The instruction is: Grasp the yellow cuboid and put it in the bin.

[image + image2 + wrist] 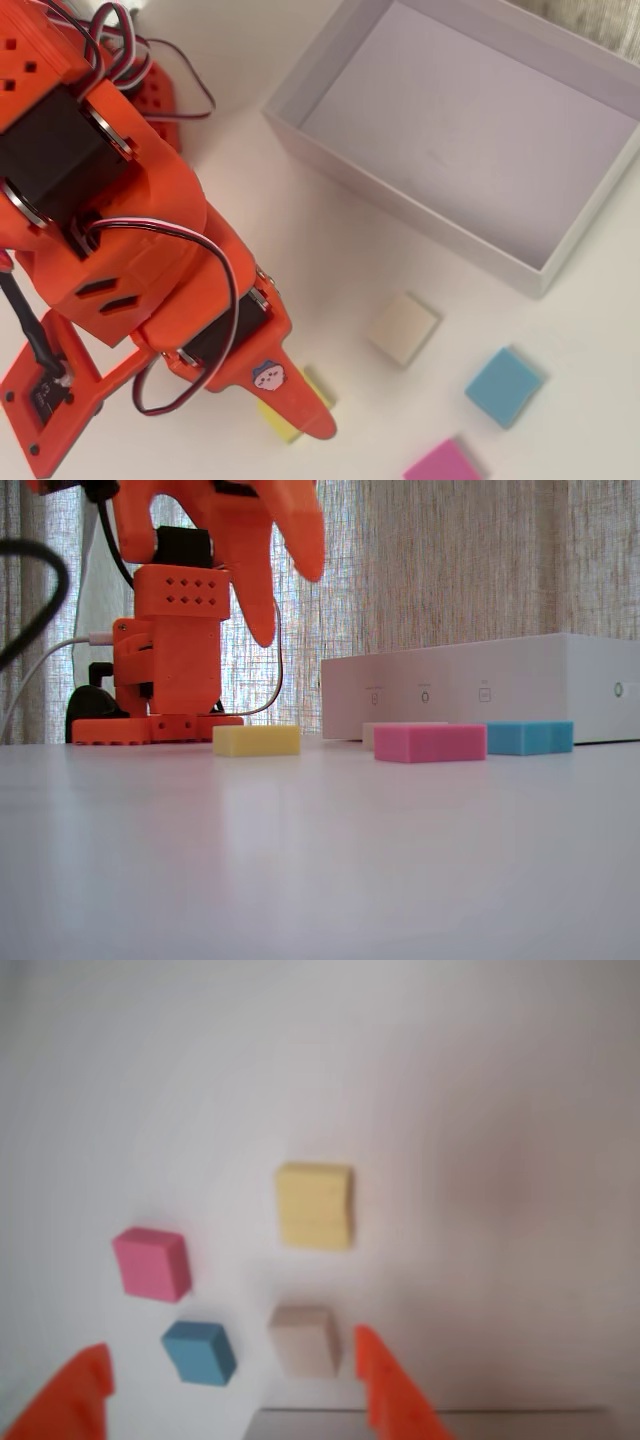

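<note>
The yellow cuboid (pixel 315 1205) lies flat on the white table, alone and free in the wrist view. In the overhead view the orange finger covers most of it, and only its edges (pixel 281 423) show. My gripper (pixel 228 1342) is open and empty. It hangs well above the table, over the cuboid (pixel 257 741), with its orange fingers (pixel 268 610) pointing down. The bin (pixel 292 128), a shallow white box with a pale lavender floor, sits at the upper right of the overhead view and is empty.
A cream block (pixel 402 328) and a blue block (pixel 503 386) lie roughly between the cuboid and the bin's near wall (pixel 480 695), and a pink block lies off to one side. The arm's orange base (pixel 175 640) stands behind the cuboid in the fixed view.
</note>
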You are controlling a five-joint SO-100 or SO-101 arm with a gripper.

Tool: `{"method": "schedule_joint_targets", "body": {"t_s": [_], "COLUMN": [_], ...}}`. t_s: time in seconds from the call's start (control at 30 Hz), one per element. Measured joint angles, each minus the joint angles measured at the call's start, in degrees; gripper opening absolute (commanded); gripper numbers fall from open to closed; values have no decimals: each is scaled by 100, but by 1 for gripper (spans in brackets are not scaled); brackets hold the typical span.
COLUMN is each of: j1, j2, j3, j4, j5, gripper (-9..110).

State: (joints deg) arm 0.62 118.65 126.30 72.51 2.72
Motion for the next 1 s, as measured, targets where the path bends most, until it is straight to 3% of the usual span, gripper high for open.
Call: {"method": "schedule_joint_targets", "body": {"t_s": [0.33, 1.0], "j1": [457, 413], "j2": [-352, -1582], "j3": [360, 360], "j4": [-308, -1397], "j5": [-325, -554], "gripper": [31, 31]}}
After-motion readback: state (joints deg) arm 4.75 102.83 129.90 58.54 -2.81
